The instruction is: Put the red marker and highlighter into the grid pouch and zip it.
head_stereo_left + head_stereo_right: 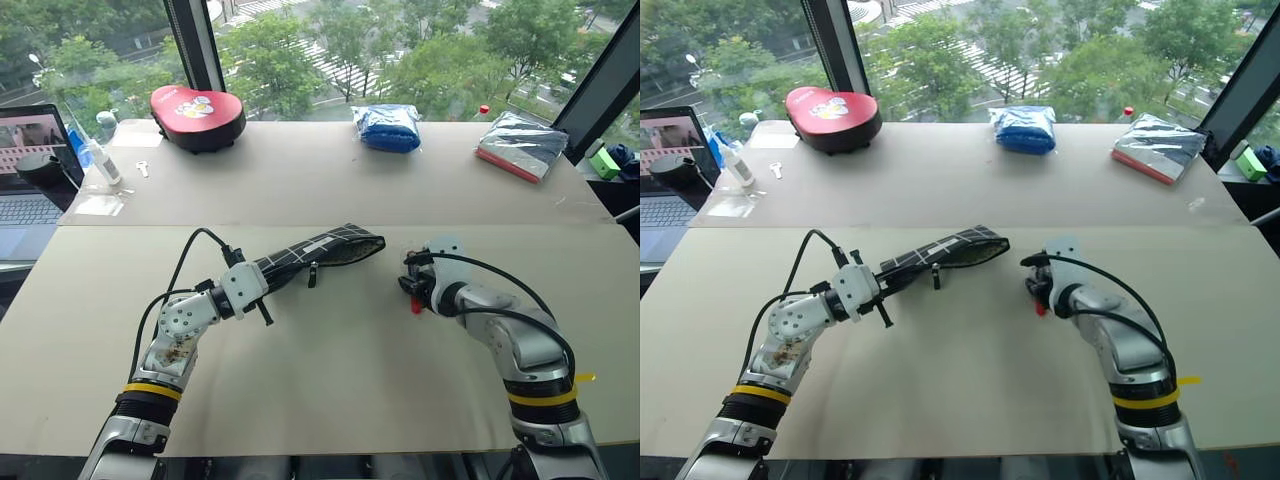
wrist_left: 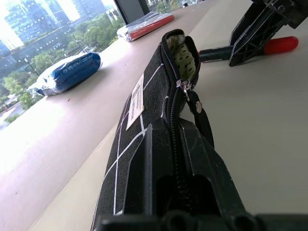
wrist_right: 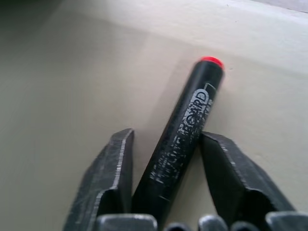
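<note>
The left gripper [image 1: 262, 285] is closed on one end of the grid pouch [image 1: 320, 252] and holds it nearly level above the table [image 1: 330, 370], with the open mouth of the pouch turned toward the right gripper [image 1: 412, 292]. The red marker [image 3: 180, 144] lies on the table between the two fingers [image 3: 113, 173] of the right gripper, which stand close on both sides of the barrel, one finger touching it and the other a little apart, so I cannot tell if the marker is already gripped. At the far edge of the table, well apart from the arms, rest a red heart-shaped case [image 1: 197, 117], a blue packet [image 1: 388, 127] and a grey packet [image 1: 522, 145].
</note>
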{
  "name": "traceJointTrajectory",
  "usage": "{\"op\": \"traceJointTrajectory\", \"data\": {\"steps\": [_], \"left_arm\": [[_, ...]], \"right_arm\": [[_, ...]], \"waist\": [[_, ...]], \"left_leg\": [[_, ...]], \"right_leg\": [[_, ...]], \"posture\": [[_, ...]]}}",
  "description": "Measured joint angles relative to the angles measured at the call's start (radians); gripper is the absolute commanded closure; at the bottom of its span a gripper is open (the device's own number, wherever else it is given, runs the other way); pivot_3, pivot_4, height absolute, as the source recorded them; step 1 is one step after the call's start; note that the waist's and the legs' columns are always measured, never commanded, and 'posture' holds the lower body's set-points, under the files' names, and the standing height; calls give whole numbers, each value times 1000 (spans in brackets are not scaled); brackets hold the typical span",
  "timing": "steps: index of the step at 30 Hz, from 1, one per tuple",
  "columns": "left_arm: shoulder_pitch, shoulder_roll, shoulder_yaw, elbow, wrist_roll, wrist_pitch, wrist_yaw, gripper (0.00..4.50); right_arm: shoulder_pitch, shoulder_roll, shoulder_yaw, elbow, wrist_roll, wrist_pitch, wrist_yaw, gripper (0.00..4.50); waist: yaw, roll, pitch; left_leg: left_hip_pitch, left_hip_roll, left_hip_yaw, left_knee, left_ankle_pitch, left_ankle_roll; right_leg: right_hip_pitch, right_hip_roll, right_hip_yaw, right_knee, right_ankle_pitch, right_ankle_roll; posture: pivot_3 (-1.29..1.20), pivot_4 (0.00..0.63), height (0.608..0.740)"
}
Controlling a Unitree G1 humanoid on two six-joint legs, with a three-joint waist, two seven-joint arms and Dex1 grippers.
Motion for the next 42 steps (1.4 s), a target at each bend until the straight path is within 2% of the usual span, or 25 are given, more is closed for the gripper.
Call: {"op": "traceJointTrajectory", "data": {"steps": [2,8,11,19,21,23,30,42], "left_arm": [[0,0,0,0,0,0,2,4500],[0,0,0,0,0,0,3,4500],[0,0,0,0,0,0,3,4500],[-2,1,-2,0,0,0,-1,4500],[-4,1,-2,1,0,0,-3,4500],[-4,1,-2,2,0,0,-5,4500],[-13,-1,-3,2,-1,0,-11,4500],[-16,-3,-4,2,0,0,-25,4500]], "right_arm": [[1,-6,1,6,-5,-8,2,4010],[0,-6,-3,25,-8,-39,6,4011],[-10,-37,-1,72,-30,-129,43,4011],[-66,-294,14,2,-79,-668,413,4011],[-29,-384,57,-19,-126,-826,528,4011],[-3,-429,112,-11,-192,-943,591,4011],[-48,-400,197,105,-347,-1145,621,4011],[-137,-317,242,229,-464,-1272,612,4011]], "waist": [[2,0,0],[3,0,0],[3,0,0],[-10,0,0],[-9,0,0],[-10,0,0],[-11,-1,1],[-7,-1,1]], "left_leg": [[1,0,0,0,0,0],[2,0,0,0,0,0],[1,0,0,0,0,0],[0,1,1,-2,0,0],[0,2,1,-2,0,0],[0,2,2,-1,0,0],[0,2,3,-1,0,0],[-1,1,4,-1,0,0]], "right_leg": [[1,0,0,0,0,0],[2,0,0,0,0,0],[1,0,0,0,0,0],[-2,2,0,-1,0,0],[-1,2,0,-1,0,0],[-1,2,1,-1,0,0],[-3,1,2,-1,0,0],[-4,1,2,-1,0,0]], "posture": [[0,150,740],[0,150,740],[0,150,740],[0,150,740],[0,150,740],[0,150,740],[0,150,740],[0,150,740]]}}
